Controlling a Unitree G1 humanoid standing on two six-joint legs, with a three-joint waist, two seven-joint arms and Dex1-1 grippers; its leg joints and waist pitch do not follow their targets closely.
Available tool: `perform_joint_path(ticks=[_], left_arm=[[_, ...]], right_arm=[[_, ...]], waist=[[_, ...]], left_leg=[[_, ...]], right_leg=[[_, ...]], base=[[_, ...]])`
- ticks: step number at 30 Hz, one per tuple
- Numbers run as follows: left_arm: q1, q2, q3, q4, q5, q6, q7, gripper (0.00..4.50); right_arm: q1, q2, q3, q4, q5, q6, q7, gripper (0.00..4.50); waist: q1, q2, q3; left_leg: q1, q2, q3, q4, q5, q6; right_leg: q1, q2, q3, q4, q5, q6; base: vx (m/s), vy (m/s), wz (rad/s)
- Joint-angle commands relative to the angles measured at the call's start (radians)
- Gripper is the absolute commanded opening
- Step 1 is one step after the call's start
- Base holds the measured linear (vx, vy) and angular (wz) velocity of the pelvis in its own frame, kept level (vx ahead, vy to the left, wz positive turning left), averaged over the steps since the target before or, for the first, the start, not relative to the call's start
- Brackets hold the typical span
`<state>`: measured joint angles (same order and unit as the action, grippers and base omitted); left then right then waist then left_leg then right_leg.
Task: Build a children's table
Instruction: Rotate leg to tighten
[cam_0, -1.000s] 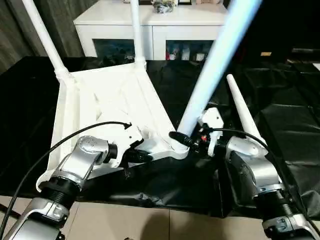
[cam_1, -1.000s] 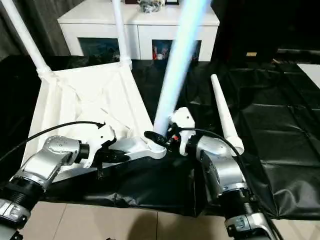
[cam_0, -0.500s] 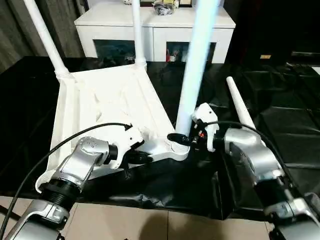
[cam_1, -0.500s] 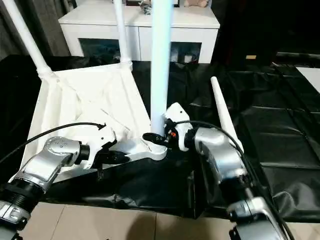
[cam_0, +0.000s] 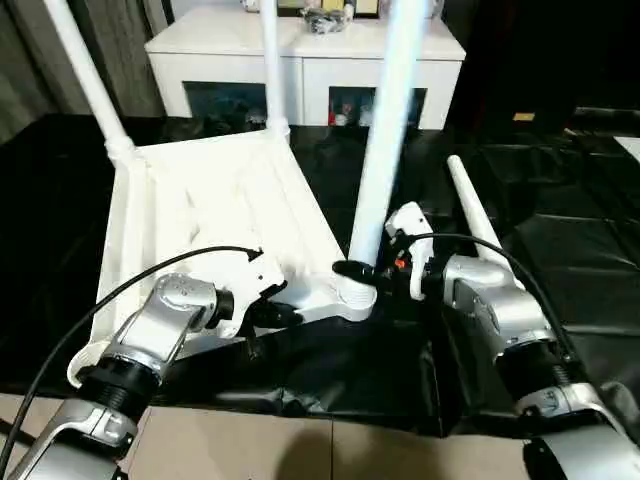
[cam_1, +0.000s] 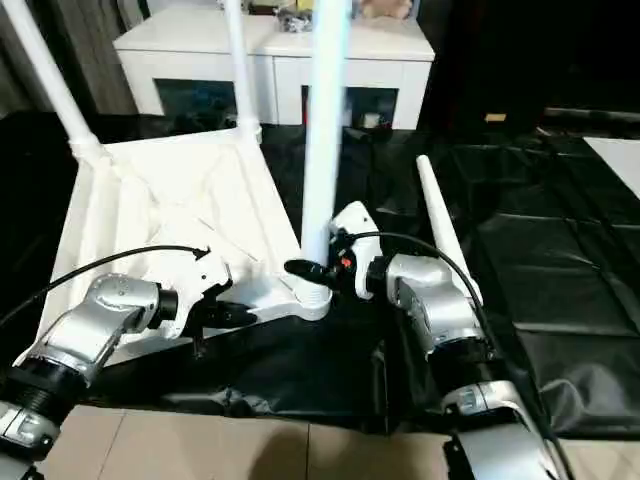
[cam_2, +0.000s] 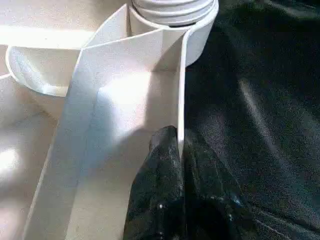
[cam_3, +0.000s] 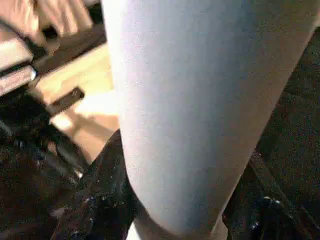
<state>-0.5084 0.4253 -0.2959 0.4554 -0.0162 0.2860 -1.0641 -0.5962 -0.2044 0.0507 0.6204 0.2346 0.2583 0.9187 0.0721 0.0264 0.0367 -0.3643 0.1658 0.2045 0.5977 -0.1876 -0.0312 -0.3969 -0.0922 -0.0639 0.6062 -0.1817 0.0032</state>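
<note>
The left claw (cam_2: 179, 150) is pinching the tabletop (cam_0: 200, 210) rim; the right claw (cam_0: 358, 272) is gripping the near-right leg (cam_0: 385, 140), seemingly seated upright.

leg (cam_0: 385, 140): tilted right → upright in near corner socket (cam_0: 352, 293) | right gripper (cam_0: 362, 271): drawn in, same grip

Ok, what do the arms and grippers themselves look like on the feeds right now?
Both forearms are silver metal with black ribbed collars. A thin black cable loops to each white wrist housing. The left gripper and right gripper have glossy black fingers; a small red-orange mark shows beside the right one.
</note>
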Motion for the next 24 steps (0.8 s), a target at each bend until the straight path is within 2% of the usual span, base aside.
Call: perform_joint_path(ticks=[1, 4, 7, 8, 9, 14, 16, 19, 22, 23, 24], left_arm=[[0.006, -0.011, 0.011, 0.008, -0.005, 0.003, 0.019, 0.0], [0.009, -0.009, 0.014, 0.003, -0.006, 0.006, 0.02, 0.0], [0.01, -0.007, 0.015, 0.001, -0.007, 0.007, 0.019, 0.0], [0.01, -0.008, 0.014, 0.001, -0.006, 0.007, 0.02, 0.0], [0.009, -0.008, 0.014, 0.001, -0.007, 0.008, 0.021, 0.0], [0.003, -0.01, 0.014, 0.004, -0.005, 0.009, 0.021, 0.0], [0.0, -0.011, 0.015, 0.006, -0.005, 0.009, 0.021, 0.0], [-0.003, -0.014, 0.014, 0.009, -0.004, 0.008, 0.024, 0.0], [-0.003, -0.015, 0.015, 0.008, -0.005, 0.009, 0.027, 0.0], [-0.003, -0.015, 0.015, 0.006, -0.005, 0.011, 0.028, 0.0], [-0.002, -0.015, 0.015, 0.004, -0.005, 0.012, 0.029, 0.0]], right_arm=[[0.041, 0.001, 0.002, 0.055, -0.014, 0.018, -0.044, 1.87], [0.085, 0.002, -0.016, 0.012, 0.003, 0.002, -0.049, 1.87], [0.127, 0.012, -0.019, -0.037, 0.006, 0.005, -0.058, 1.87], [0.142, 0.013, -0.014, -0.053, 0.003, 0.004, -0.061, 1.87], [0.168, 0.016, 0.001, -0.08, -0.012, -0.007, -0.07, 1.87], [0.221, 0.022, 0.048, -0.156, -0.048, -0.038, -0.093, 1.87], [0.236, 0.02, 0.075, -0.186, -0.067, -0.047, -0.098, 1.87], [0.256, 0.024, 0.127, -0.245, -0.092, -0.029, -0.094, 1.87], [0.253, 0.025, 0.148, -0.257, -0.105, -0.021, -0.092, 1.87], [0.247, 0.025, 0.152, -0.254, -0.108, -0.019, -0.092, 1.87], [0.239, 0.026, 0.156, -0.247, -0.109, -0.013, -0.089, 1.87]], waist=[[-0.006, 0.004, -0.04], [-0.007, 0.005, -0.04], [-0.004, 0.011, -0.043], [-0.003, 0.01, -0.044], [0.0, 0.017, -0.042], [0.004, 0.018, -0.042], [0.004, 0.02, -0.038], [0.005, 0.016, -0.04], [0.005, 0.014, -0.04], [0.004, 0.005, -0.04], [0.006, 0.008, -0.04]], left_leg=[[0.024, 0.068, -0.047, -0.098, -0.451, -0.053], [0.024, 0.069, -0.046, -0.099, -0.45, -0.052], [0.02, 0.069, -0.045, -0.101, -0.426, -0.049], [0.019, 0.069, -0.044, -0.101, -0.414, -0.045], [0.019, 0.069, -0.043, -0.102, -0.417, -0.045], [0.019, 0.068, -0.044, -0.105, -0.417, -0.047], [0.021, 0.068, -0.046, -0.107, -0.445, -0.052], [0.021, 0.07, -0.048, -0.11, -0.442, -0.051], [0.02, 0.069, -0.046, -0.11, -0.42, -0.046], [0.019, 0.07, -0.044, -0.11, -0.413, -0.041], [0.018, 0.069, -0.045, -0.109, -0.405, -0.037]], right_leg=[[0.015, -0.071, 0.051, -0.097, -0.437, -0.18], [0.014, -0.069, 0.052, -0.096, -0.421, -0.179], [0.018, -0.068, 0.052, -0.091, -0.365, -0.192], [0.02, -0.068, 0.052, -0.09, -0.351, -0.196], [0.019, -0.067, 0.052, -0.093, -0.349, -0.197], [0.021, -0.068, 0.052, -0.095, -0.358, -0.186], [0.017, -0.07, 0.052, -0.101, -0.418, -0.17], [0.017, -0.069, 0.053, -0.1, -0.423, -0.157], [0.017, -0.069, 0.054, -0.1, -0.399, -0.16], [0.017, -0.069, 0.054, -0.101, -0.393, -0.162], [0.018, -0.071, 0.055, -0.1, -0.398, -0.164]], base=[[0.0, 0.0, 0.0], [0.0, 0.0, 0.0], [0.0, 0.0, 0.0], [0.0, 0.0, 0.0], [0.0, 0.0, 0.0], [0.0, 0.0, 0.0], [0.0, 0.0, 0.0], [0.0, 0.0, 0.0], [0.0, 0.0, 0.0], [0.0, 0.0, 0.0], [0.0, 0.0, 0.0]])
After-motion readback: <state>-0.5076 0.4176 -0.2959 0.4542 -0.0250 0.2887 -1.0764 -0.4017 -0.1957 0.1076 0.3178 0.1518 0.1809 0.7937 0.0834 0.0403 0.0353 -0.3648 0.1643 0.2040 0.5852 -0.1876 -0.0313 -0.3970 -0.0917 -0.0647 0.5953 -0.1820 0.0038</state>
